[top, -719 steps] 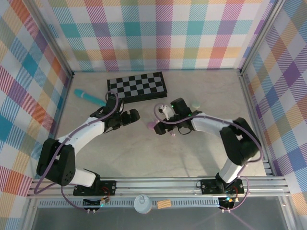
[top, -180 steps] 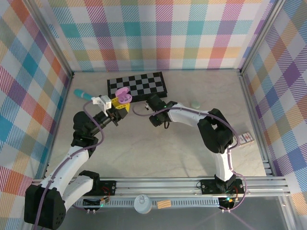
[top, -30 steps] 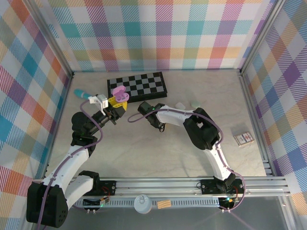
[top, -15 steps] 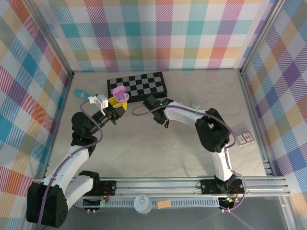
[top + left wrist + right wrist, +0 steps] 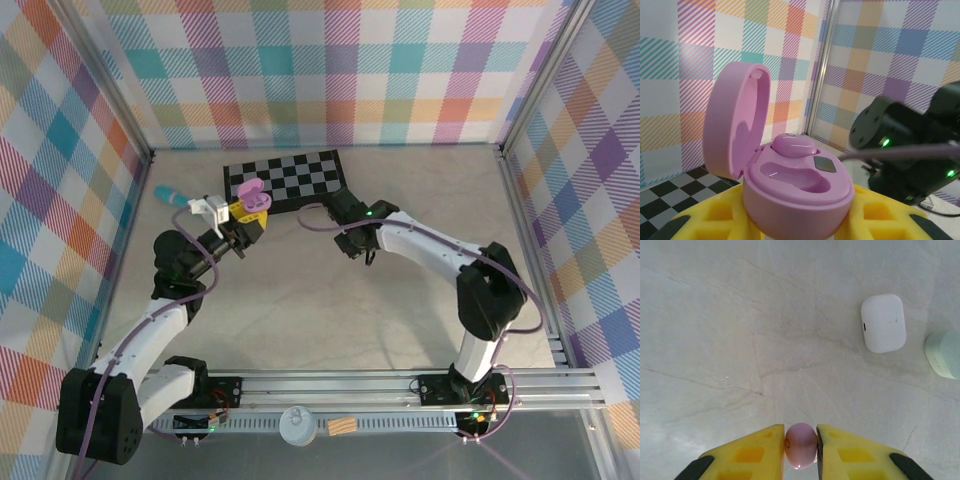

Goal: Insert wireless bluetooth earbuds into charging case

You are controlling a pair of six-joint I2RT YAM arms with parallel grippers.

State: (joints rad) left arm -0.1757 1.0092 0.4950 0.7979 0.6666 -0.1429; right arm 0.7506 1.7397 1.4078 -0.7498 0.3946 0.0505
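My left gripper (image 5: 243,218) is shut on the base of an open pink charging case (image 5: 795,185), held off the table with its lid (image 5: 735,125) tipped back to the left. One pink earbud (image 5: 792,145) sits in the far socket, and the near socket (image 5: 790,175) is empty. To the right of the case, my right gripper (image 5: 801,442) is shut on a second pink earbud (image 5: 801,445), pinched between its yellow fingers (image 5: 757,452) above bare table. In the top view the right gripper (image 5: 358,245) points down, a short way from the case (image 5: 250,198).
A white closed case (image 5: 883,322) and a pale green case (image 5: 945,352) lie on the table ahead of the right gripper. A folded checkerboard (image 5: 290,178) lies at the back, and a teal object (image 5: 170,195) at the left. Plaid walls enclose the table.
The right arm has swung to the right, carrying its gripper and the pink earbud away from the case. The left gripper still holds the open case in the same place.
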